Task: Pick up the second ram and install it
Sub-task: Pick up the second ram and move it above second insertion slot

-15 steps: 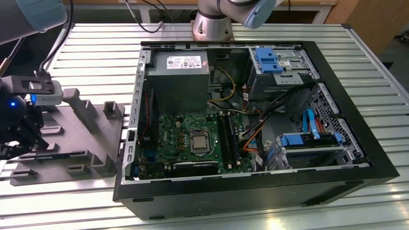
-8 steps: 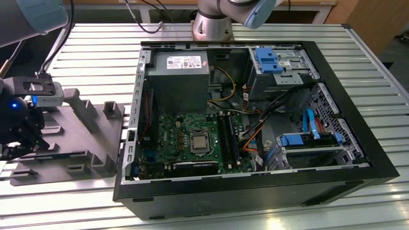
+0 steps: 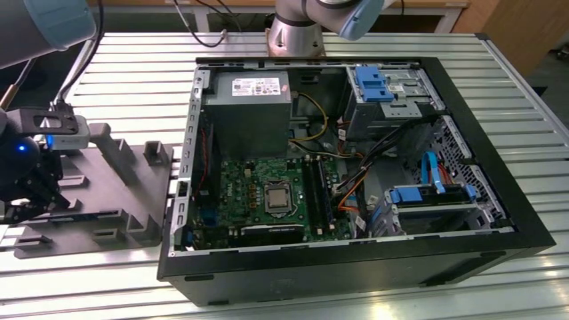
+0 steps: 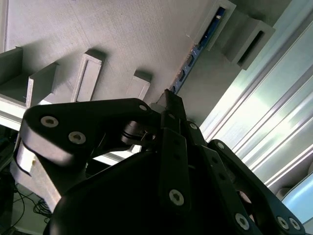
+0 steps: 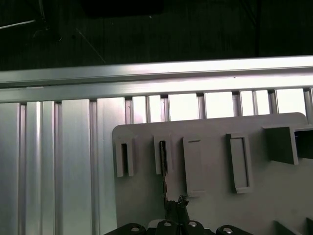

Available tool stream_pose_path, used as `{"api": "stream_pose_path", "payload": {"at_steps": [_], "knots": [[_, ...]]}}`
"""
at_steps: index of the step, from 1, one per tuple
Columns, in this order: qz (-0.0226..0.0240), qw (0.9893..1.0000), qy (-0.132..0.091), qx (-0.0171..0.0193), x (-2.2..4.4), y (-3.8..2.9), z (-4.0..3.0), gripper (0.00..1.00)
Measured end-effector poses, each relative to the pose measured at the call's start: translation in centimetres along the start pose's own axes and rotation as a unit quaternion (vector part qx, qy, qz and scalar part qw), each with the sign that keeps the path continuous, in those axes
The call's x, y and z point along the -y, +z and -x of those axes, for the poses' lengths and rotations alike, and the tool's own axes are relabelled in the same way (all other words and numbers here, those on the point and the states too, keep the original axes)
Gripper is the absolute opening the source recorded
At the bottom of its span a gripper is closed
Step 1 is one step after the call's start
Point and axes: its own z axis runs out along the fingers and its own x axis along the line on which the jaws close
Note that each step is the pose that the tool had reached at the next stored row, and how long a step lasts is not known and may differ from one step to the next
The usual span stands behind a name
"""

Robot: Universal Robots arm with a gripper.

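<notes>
Gripper (image 4: 168, 100) is low over the grey tray (image 5: 274, 196), and I see its two dark fingers (image 4: 173, 147) pulled in close together. I think they are pinching the ram (image 5: 163, 164), but the fingers hide the exact spot where they touch.

The ram is a thin dark strip standing on its edge in the tray. One end sits in a small slot block near the tray's rim, by the silver table slats (image 5: 73, 161). The other end sits in another slot block, beyond the gripper. So its long side runs out to both sides of the gripper, across the tray. In both wrist views it looks like one thin line leading away from the tip.

Only one arm works here, and it is right on the ram. In the exterior view, the open case (image 3: 356, 270) sits just beside the tray, on the exterior view's right. Its green board (image 3: 258, 190) lies flat inside, face up. The ram is not lifted out of the tray yet, so I judge the pick-up is just starting.
</notes>
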Motion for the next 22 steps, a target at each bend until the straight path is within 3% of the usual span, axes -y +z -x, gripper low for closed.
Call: {"api": "stream_pose_path", "payload": {"at_steps": [10,12,16,22], "knots": [[0.0000,1.0000,0.000,0.0000,0.00,0.04,0.00,0.11],[0.0000,1.0000,0.000,0.0000,0.00,0.04,0.00,0.16],[0.0000,1.0000,0.000,0.0000,0.00,0.05,0.00,0.36],[0.0002,0.9999,-0.013,-0.0005,0.01,0.10,0.00,0.36]]}}
